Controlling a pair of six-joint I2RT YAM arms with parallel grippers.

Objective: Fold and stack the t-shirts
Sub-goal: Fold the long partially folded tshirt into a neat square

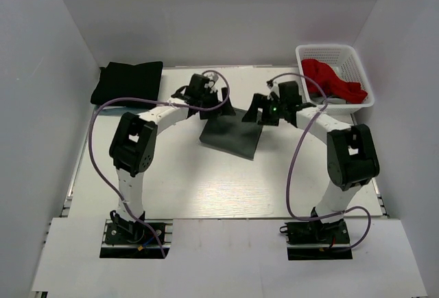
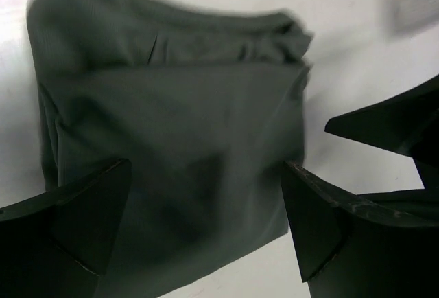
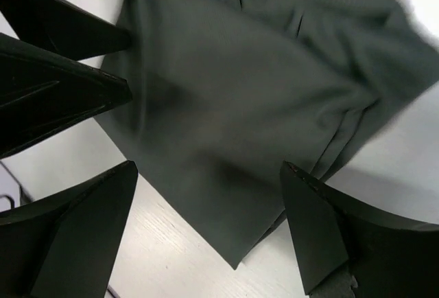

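Observation:
A dark grey t-shirt lies folded flat at the table's middle. It also shows in the left wrist view and the right wrist view. My left gripper hovers open over its far left edge and holds nothing. My right gripper hovers open over its far right corner and holds nothing. A black t-shirt lies folded at the far left. A red t-shirt lies crumpled in the basket.
A white mesh basket stands at the far right corner. White walls enclose the table on three sides. The other gripper's fingers show in each wrist view, close by, at the right and at the upper left.

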